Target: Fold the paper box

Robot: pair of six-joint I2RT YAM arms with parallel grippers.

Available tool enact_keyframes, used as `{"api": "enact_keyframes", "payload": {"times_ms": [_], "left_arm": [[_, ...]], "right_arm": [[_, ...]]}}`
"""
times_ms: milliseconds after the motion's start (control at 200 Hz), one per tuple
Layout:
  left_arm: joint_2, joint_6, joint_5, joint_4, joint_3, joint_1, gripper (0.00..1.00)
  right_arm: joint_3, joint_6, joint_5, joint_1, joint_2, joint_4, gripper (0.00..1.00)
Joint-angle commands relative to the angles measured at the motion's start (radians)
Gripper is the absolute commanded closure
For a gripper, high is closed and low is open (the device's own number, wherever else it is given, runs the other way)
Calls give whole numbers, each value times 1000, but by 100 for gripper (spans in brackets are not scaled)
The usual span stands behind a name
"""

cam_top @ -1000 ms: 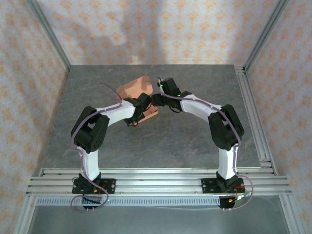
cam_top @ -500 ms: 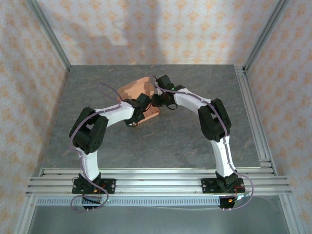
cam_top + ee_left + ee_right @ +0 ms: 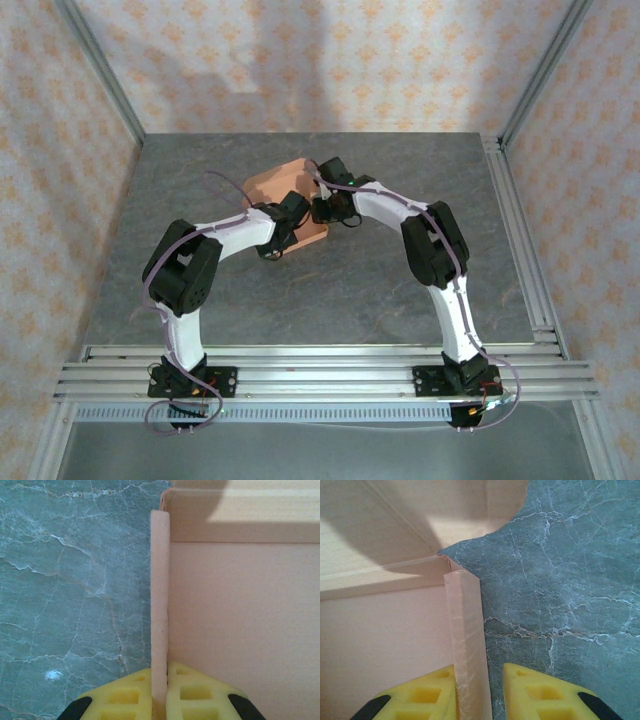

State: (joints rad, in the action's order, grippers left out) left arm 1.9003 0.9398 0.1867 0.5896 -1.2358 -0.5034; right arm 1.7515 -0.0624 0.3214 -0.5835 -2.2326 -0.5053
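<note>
Right gripper closes in on the box's right wall.
The box (image 3: 272,185) sits on the bench (image 3: 350,290), toward the far side, with its walls partly raised. The left gripper (image 3: 160,672) is clamped on the left wall. The right gripper (image 3: 479,670) has swung in from the right and narrowed. It now straddles the right wall with one finger on the card and the other seemingly just clear, so it is not yet pinching. Once both walls are held, the next fold can likely start.

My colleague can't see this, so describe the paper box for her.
On the grey marbled table, look where the left arm and right arm meet. The paper box sits there, a shallow tray with raised walls. Nothing else nearby is salmon pink.
</note>
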Motion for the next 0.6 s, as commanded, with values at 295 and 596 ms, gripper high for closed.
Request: {"api": "enact_keyframes", "payload": {"times_ms": [295,596], "left_arm": [[-18,-11,-11,23,11,2,88],[-85,-1,-6,-1,45,3,79]], "right_arm": [[81,69,-244,-55,-56,-114,84],[98,59,-328,-67,-61,-122,94]]}}
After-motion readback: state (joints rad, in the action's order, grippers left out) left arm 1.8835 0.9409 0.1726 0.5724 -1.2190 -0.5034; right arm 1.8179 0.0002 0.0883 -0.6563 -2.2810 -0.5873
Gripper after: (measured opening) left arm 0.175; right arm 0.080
